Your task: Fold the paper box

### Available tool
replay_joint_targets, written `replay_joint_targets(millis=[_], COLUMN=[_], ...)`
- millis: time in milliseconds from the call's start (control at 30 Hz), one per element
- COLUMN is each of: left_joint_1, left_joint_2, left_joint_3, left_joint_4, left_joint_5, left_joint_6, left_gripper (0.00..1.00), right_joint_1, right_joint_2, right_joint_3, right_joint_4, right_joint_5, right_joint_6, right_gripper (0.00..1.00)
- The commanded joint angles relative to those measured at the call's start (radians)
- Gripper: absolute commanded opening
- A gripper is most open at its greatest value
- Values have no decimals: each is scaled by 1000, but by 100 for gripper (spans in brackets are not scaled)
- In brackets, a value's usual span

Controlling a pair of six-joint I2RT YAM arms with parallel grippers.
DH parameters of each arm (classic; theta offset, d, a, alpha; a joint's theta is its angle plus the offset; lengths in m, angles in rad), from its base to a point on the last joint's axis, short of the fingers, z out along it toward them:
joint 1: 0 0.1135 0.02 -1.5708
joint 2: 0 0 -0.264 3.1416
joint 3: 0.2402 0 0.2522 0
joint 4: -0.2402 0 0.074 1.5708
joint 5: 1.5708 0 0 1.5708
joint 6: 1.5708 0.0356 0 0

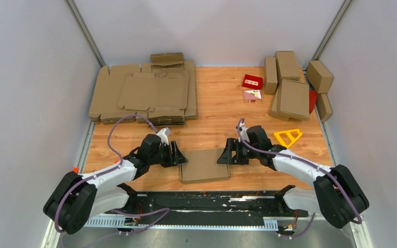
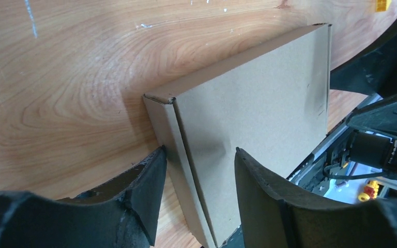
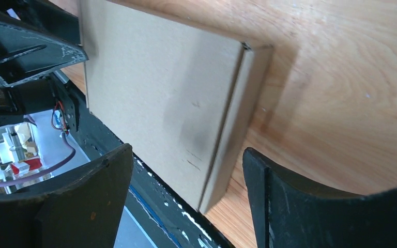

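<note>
Currently the paper box (image 1: 204, 165) is being bracketed by the left tool (image 1: 181, 155) and right tool (image 1: 223, 156), both spread apart, nothing clamped. Even inward pressure is being called for.

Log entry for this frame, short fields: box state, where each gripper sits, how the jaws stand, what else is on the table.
paper box: closed, lying flat at the near edge of the table, between the two arms
left gripper: at the box's left end, jaws open, box end between them
right gripper: at the box's right end, jaws open, box end between them
other: pile of flat blanks far left; folded boxes far right
</note>
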Motion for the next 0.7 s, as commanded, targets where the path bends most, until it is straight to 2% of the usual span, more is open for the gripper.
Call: replay_joint_targets(millis=[0,167,400,533,667], left_joint_1=[-9,-8,-9,-9,-9], left_joint_2=[33,38,53,58,21], left_joint_3=[-19,-15,-34,-58,-64], left_joint_4=[138,227,434,571,626], left_joint_5=[42,82,181,231,256], left_joint_6=[-35,-78,-203,-291,-345], left_gripper=[57,49,47,59,65], right_joint_1=[9,11,9,0,-13], right_joint_2=[58,90,96,105,82], right_joint_3=[-9,-24,-50,-57,-68], right_joint_4=[169,220,189,202,212], right_joint_5=[-78,-91,-17,-22,-29], right_joint_6=[39,61,31,31,38], right_gripper=[77,66,61,61,60])
